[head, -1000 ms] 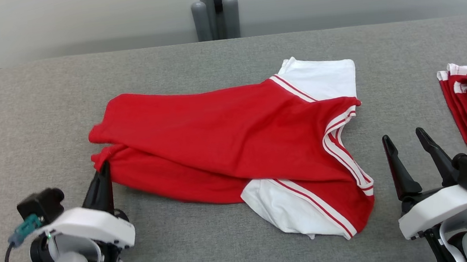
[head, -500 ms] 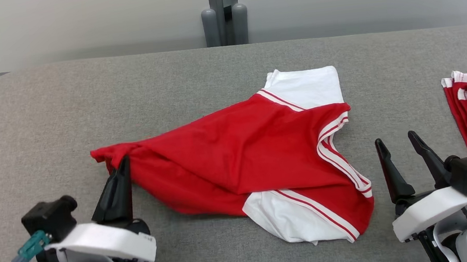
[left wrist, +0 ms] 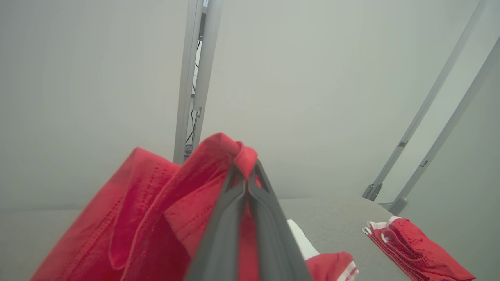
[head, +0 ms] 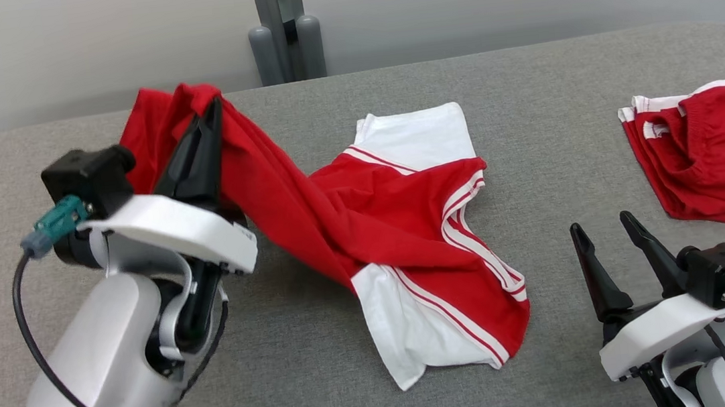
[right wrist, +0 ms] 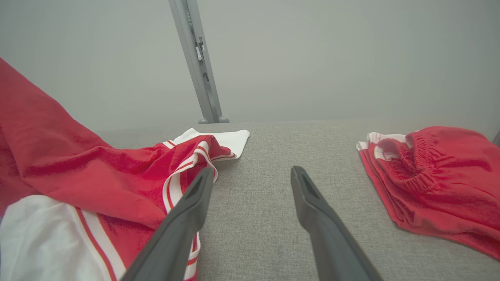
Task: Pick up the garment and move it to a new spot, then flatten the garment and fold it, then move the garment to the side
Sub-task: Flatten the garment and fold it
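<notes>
The left gripper (head: 212,105) was clamped together on the bunched red hem end of the jersey (head: 372,229), holding that end up above the far left of the table (head: 524,78); red cloth draped round its dark fingers and hid the tabletop to their left in the left wrist view; from the grip the cloth ran down and rightward in a twisted band to the rest of the jersey, which lay on the grey covering at the middle. The right gripper (head: 600,224) stood with fingers spread apart over bare covering at the near right, close beside the jersey's striped neckline but not touching it. On the far right lay folded red shorts (head: 707,154) with white trim, well apart from the jersey; a grey metal post (head: 282,30) rose behind the table's far edge against a pale wall. The jersey was red with white sleeves and red-and-white striped trim at the neck and sleeve seams; one sleeve lay flat on the far side, the other crumpled on the near side.
</notes>
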Available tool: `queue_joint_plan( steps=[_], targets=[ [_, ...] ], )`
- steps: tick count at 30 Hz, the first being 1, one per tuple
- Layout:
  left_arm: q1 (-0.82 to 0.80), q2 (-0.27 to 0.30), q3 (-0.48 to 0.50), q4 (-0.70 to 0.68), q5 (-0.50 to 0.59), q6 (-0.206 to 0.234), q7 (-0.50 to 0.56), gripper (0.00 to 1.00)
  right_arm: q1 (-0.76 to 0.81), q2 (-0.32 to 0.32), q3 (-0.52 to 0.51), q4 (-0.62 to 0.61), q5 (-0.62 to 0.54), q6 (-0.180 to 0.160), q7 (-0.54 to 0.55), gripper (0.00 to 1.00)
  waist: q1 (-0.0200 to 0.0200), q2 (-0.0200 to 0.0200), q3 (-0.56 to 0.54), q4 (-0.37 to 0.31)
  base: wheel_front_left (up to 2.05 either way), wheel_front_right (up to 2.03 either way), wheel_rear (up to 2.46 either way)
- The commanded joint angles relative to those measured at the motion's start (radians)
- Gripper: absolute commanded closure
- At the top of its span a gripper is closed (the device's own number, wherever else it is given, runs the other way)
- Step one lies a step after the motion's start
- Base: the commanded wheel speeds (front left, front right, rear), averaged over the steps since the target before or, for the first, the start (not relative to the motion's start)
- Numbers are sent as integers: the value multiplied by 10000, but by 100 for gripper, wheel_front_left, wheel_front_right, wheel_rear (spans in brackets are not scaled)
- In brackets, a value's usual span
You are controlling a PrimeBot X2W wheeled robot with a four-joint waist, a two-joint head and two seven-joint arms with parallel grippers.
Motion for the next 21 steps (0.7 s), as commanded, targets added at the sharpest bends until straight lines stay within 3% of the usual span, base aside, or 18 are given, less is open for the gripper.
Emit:
queue_joint_plan(
  steps=[1, 7, 16, 21],
  targets=[
    [-472, 36, 29, 192, 131, -67, 41, 100, -113, -58, -5, 12, 22, 1, -86, 0, 0, 0, 27, -122, 0, 0, 0],
    [-1824, -386, -286, 1126, 439, -291, 215, 100, -157, -59, 90, 78, 69, 1, -147, 0, 0, 0, 23, -468, 0, 0, 0],
    [-2440, -2068, -2167, 3122, 616, -1374, 801, 100, -263, -61, 144, 115, 109, 1, -213, 0, 0, 0, 274, -1009, 0, 0, 0],
    [-2578, -2390, -2767, 4034, 704, -1707, 646, 100, -203, -59, 91, 31, 91, 1, -229, 0, 0, 0, 389, -1087, 0, 0, 0]
  ],
)
